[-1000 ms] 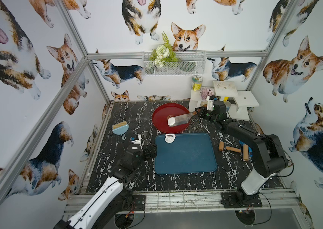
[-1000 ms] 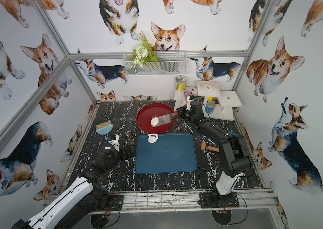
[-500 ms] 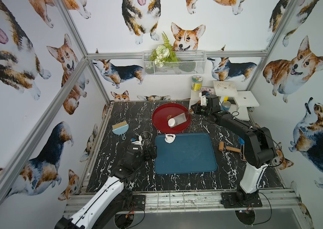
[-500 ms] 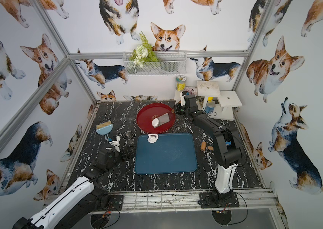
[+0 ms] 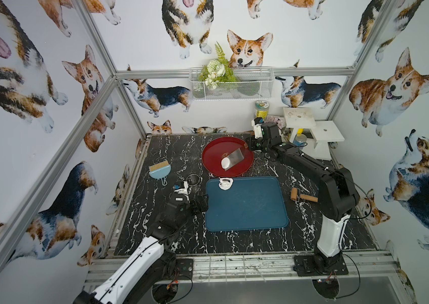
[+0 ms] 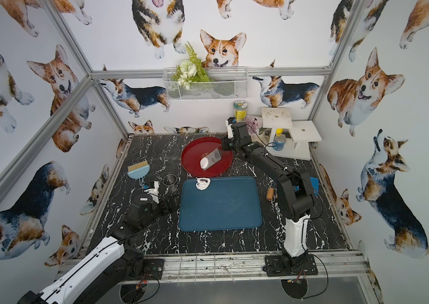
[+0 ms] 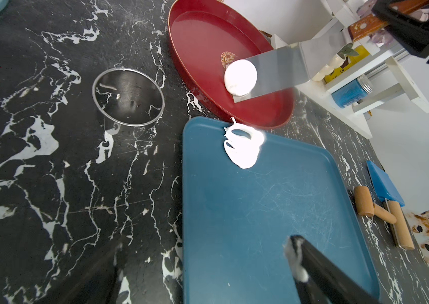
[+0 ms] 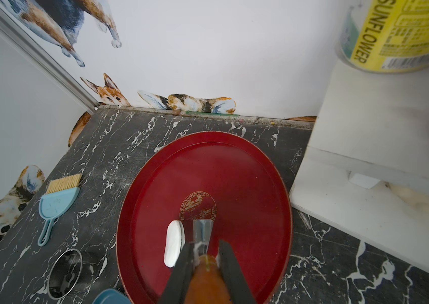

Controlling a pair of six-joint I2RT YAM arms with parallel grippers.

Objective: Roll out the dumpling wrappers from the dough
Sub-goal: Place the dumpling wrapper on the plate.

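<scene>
The dumpling wrapper (image 5: pixel 225 163) rides the scraper (image 5: pixel 235 157) clamped in my right tool (image 8: pixel 205 248) over the red plate (image 5: pixel 208 147); next I likely must slide it off, my left tool (image 5: pixel 201 203) spread wide, idle.

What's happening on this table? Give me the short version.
The right gripper holds a scraper by its wooden handle, with the blade tilted over the red plate. A round dough wrapper sits at the blade's tip; whether it lies on the plate or the blade is unclear. The left gripper hangs open at the blue tray's edge, holding nothing. A ragged dough scrap lies in the tray's far corner. The ring cutter and roller lie on the table, untouched.
</scene>
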